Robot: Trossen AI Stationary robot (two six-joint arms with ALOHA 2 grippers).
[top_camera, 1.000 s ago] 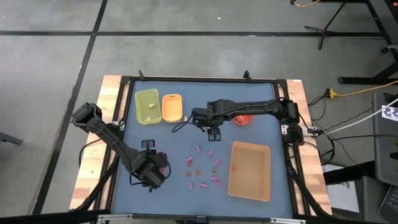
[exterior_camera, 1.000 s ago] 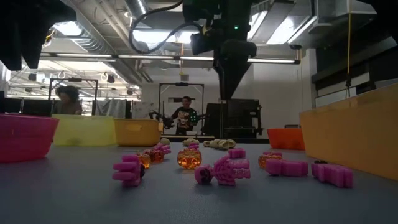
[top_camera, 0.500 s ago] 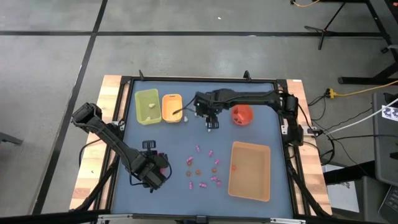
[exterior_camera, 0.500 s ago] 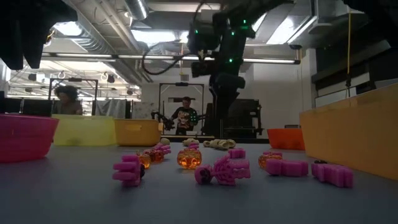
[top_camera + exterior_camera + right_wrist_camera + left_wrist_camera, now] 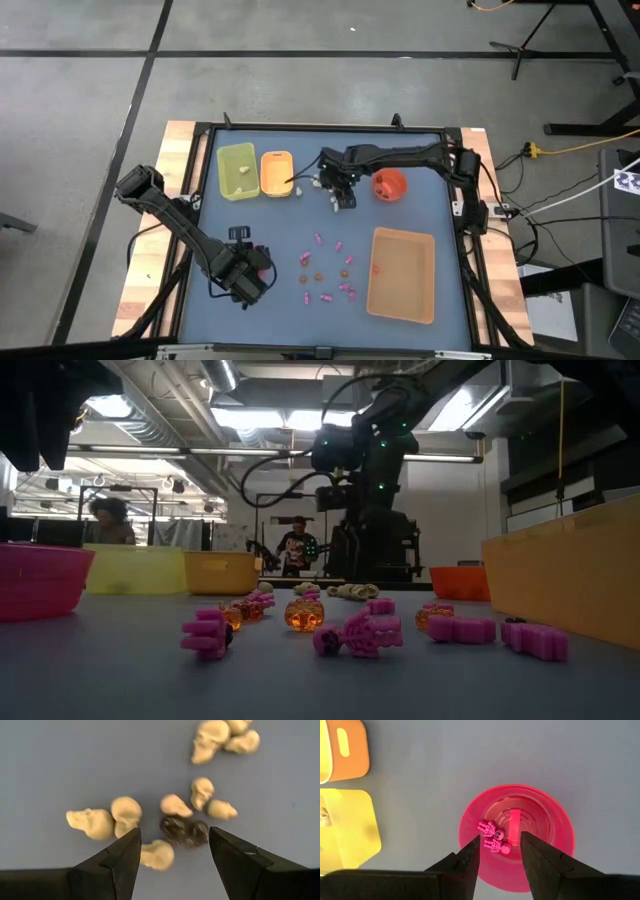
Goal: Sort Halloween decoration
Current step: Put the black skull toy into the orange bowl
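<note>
Several cream-white skull trinkets and one dark grey trinket lie on the blue table near the far side. My right gripper hangs open just above them, pointing down, its fingers either side of the grey one and touching nothing. In the high view my right gripper sits between the orange tray and the red bowl. My left gripper stands open over the pink bowl, which holds pink skeleton trinkets. Loose pink and orange trinkets lie mid-table.
A green tray and an orange tray stand at the far left. A red bowl stands by the right arm and a big tan tray at the near right. People stand in the room behind.
My right gripper has gone toward the table's far edge and down, and now hangs close over the cream skulls. Its fingers have stayed open. My left gripper has kept still over the pink bowl.
</note>
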